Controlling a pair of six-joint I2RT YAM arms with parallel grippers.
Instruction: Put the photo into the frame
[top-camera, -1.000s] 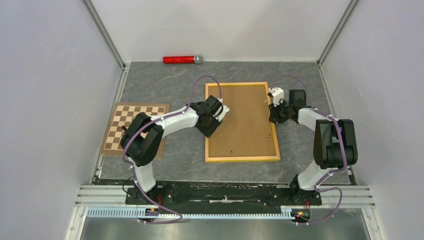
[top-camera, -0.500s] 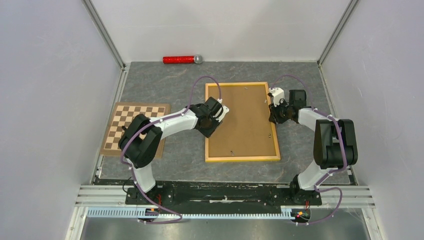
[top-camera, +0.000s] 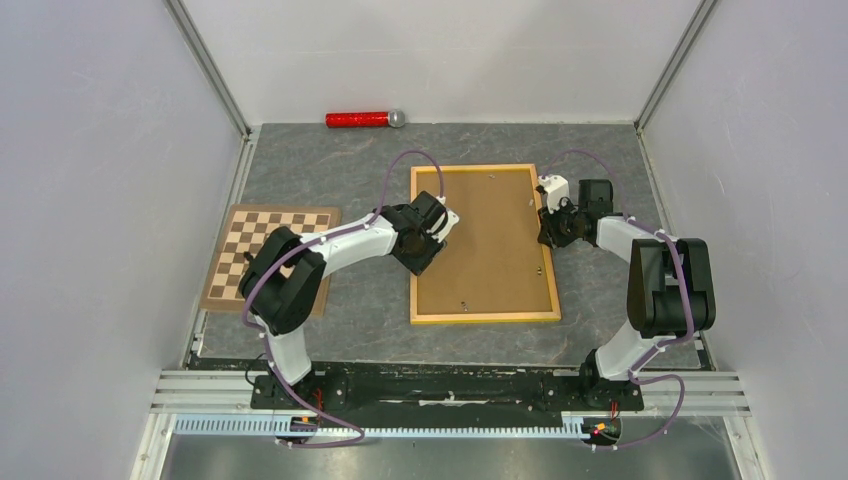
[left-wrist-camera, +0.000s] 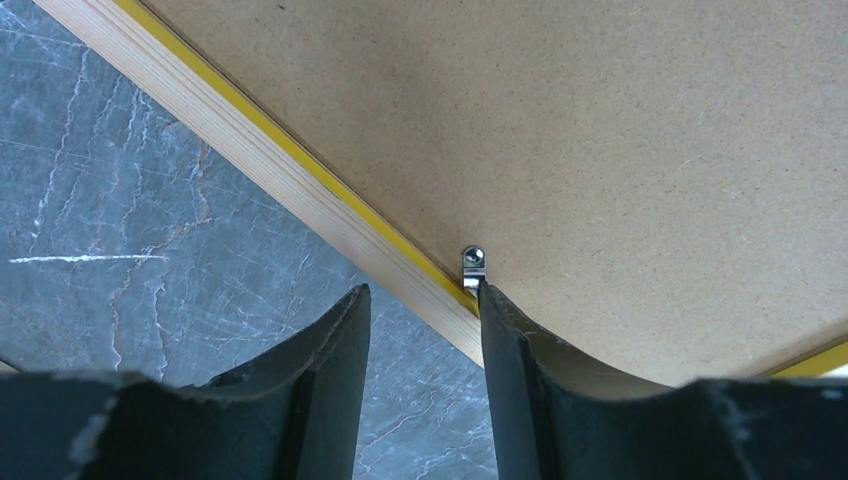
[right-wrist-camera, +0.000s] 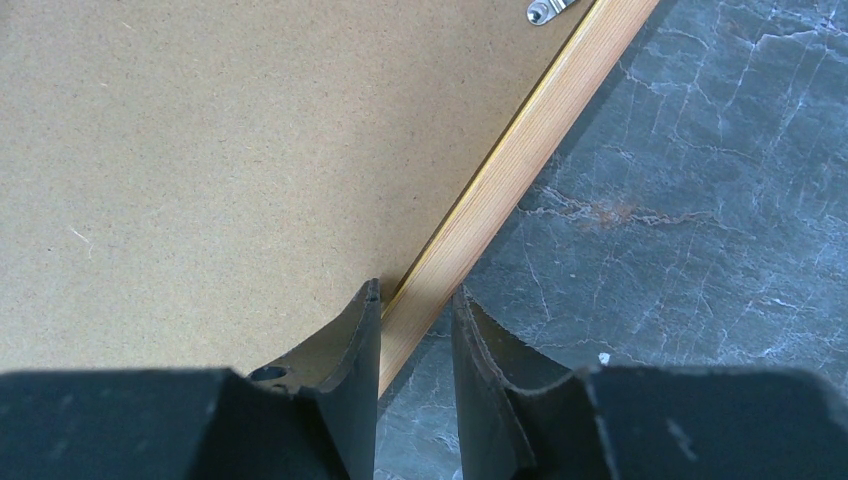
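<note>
The frame (top-camera: 485, 317) lies face down mid-table, with a brown backing board (top-camera: 490, 240) filling it. The photo is hidden. My left gripper (top-camera: 440, 228) is at the left rail and stands open (left-wrist-camera: 423, 290). Its left finger is over the table, and its right fingertip (left-wrist-camera: 490, 300) touches a small metal clip (left-wrist-camera: 473, 262) at the board's edge. My right gripper (top-camera: 548, 226) straddles the right rail (right-wrist-camera: 520, 150). Its jaws (right-wrist-camera: 415, 290) are closed on the rail, one finger on the board side and one on the table side.
A brown-and-cream chessboard (top-camera: 262, 255) lies left of the frame, under the left arm. A red cylinder with a silver tip (top-camera: 362, 119) lies by the back wall. Another metal clip (right-wrist-camera: 545, 10) sits further along the right rail. Grey walls close in both sides.
The left gripper has stayed in about the same place at the frame's left rail. The right arm has not moved.
</note>
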